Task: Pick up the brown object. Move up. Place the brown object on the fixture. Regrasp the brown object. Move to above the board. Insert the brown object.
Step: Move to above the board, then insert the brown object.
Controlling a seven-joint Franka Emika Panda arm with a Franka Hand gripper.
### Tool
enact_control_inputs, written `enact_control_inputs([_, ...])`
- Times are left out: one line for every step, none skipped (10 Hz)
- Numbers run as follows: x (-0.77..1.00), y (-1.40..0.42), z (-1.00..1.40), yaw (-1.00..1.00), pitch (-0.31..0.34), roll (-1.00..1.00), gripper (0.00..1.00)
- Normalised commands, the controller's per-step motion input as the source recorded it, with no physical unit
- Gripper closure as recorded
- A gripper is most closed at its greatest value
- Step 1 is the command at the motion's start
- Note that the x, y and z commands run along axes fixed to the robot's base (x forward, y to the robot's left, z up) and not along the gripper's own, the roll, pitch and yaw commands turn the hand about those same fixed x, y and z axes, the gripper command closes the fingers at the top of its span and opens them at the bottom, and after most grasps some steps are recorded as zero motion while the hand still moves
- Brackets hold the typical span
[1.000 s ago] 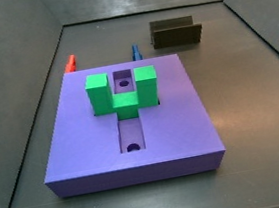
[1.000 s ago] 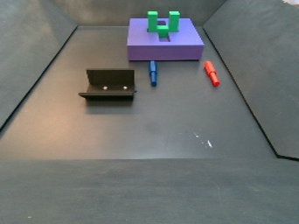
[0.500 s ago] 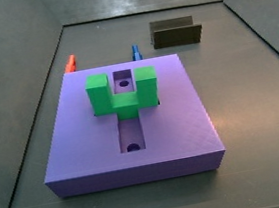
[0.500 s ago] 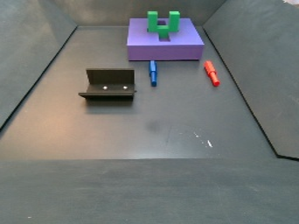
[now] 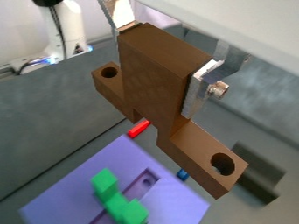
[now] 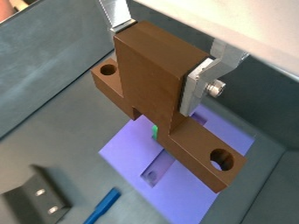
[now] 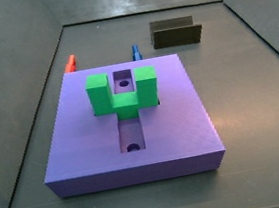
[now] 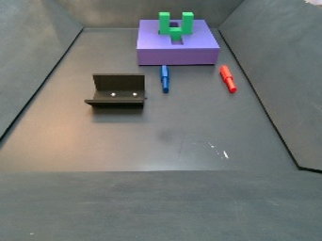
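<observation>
In both wrist views my gripper (image 5: 162, 52) (image 6: 162, 51) is shut on the brown object (image 5: 158, 79) (image 6: 152, 83), an orange-brown T-shaped block whose crossbar has a round hole near each end. It hangs high above the board (image 5: 70, 197) (image 6: 225, 140), a purple slab that carries a green U-shaped block (image 5: 117, 197) (image 6: 155, 131). The gripper and the brown object are out of both side views. The board (image 7: 175, 130) (image 8: 189, 52) and green block (image 7: 122, 91) (image 8: 175, 24) show there. The fixture (image 7: 176, 33) (image 8: 119, 91) (image 5: 263, 184) (image 6: 35, 197) stands empty on the floor, apart from the board.
A red peg (image 7: 70, 62) (image 8: 228, 78) (image 5: 139, 129) and a blue peg (image 7: 134, 52) (image 8: 165, 78) (image 6: 103, 204) lie on the floor beside the board's edge. Dark sloping walls enclose the grey floor.
</observation>
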Motion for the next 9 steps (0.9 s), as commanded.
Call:
enact_control_inputs([-0.06,0.03,0.01,-0.02,-0.032,-0.48,1.0])
enact_control_inputs([-0.05,0.01,0.0,-0.01,-0.036,-0.32,1.0])
enact_control_inputs([0.0,0.0,0.0,0.0,0.0,0.01,1.0])
enact_control_inputs([0.0,0.0,0.0,0.0,0.0,-0.01,1.0])
enact_control_inputs([0.02,0.0,0.0,0.0,0.0,0.0,1.0])
enact_control_inputs([0.01,0.0,0.0,-0.35,0.0,0.0,1.0])
enact_control_inputs([0.09,0.0,0.0,-0.65,-0.023,-0.02,1.0])
enact_control_inputs([0.12,-0.02,-0.03,-0.79,-0.033,-0.04,1.0])
enact_control_inputs([0.18,-0.03,-0.03,-0.85,-0.034,-0.05,1.0])
